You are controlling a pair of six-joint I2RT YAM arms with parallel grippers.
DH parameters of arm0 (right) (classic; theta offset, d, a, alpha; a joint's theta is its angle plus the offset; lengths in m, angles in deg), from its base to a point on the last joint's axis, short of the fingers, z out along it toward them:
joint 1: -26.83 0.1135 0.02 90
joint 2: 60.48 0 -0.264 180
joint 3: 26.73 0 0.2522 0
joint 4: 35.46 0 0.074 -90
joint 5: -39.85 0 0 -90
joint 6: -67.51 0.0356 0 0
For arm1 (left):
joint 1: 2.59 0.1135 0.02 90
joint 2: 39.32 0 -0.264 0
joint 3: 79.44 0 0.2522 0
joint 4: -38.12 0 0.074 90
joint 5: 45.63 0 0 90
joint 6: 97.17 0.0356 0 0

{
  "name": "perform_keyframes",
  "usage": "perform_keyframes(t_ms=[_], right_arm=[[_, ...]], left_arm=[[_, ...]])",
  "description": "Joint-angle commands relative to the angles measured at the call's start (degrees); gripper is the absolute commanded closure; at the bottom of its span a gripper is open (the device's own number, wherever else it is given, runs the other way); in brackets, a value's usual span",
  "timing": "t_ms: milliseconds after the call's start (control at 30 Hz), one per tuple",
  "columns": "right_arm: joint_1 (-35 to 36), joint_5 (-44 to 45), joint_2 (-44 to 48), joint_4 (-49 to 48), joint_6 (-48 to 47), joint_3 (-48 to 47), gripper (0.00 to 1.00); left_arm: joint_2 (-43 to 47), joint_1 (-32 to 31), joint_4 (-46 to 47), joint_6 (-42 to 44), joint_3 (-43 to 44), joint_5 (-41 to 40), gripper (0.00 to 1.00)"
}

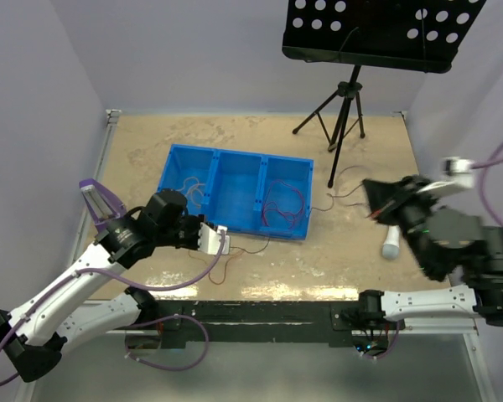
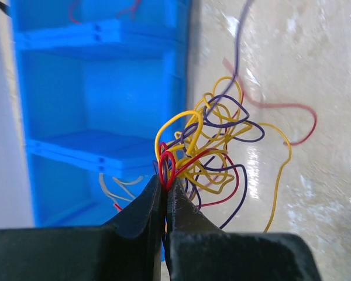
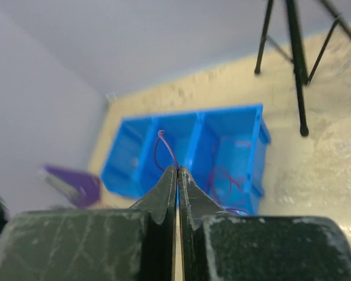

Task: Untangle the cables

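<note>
sandy desk point(image 1: 360, 251): few cables point(image 1: 281, 209) lie in the blue bin point(image 1: 239, 154); knot point(image 2: 213, 146) unresolved. left tool point(image 2: 165, 187) clamps a red strand point(image 2: 165, 152), right tool point(image 3: 178, 171) a purple strand point(image 3: 168, 149).

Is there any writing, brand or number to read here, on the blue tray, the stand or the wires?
None readable. The blue tray, the black perforated stand and the cables show no text; the white microphone is too small and blurred to tell.

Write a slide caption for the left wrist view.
Left pincer shut on a red loop of the tangled cables, beside the blue bin.
</note>
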Motion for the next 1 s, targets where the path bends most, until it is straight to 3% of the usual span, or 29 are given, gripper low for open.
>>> perform_keyframes(t_ms=[0, 167, 367, 633, 967], right_arm=[[0.14, -19.4, -4.49, -8.1, -9.22, 12.74, 0.95], [0.06, -29.7, -8.81, -15.99, -14.83, 19.87, 0.64], [0.14, -40.86, -10.3, -31.64, -20.74, 26.2, 0.41], [0.06, -50.8, -16.27, -47.46, -20.83, 36.13, 0.37], [-0.03, -50.82, -26.47, -58.55, -21.35, 40.19, 0.44]], left_arm=[[-0.97, 0.21, -1.01, 0.25, 7.5, 3.19, 1.0], [-2.56, 0.21, -3.04, 0.68, 10.32, 3.72, 1.0], [-2.73, 0.21, -4.09, 1.04, 10.59, 3.72, 1.0], [-2.65, 0.21, -4.09, 1.13, 10.41, 3.46, 1.0], [-2.21, 0.21, -3.92, 1.04, 9.71, 3.11, 1.0]])
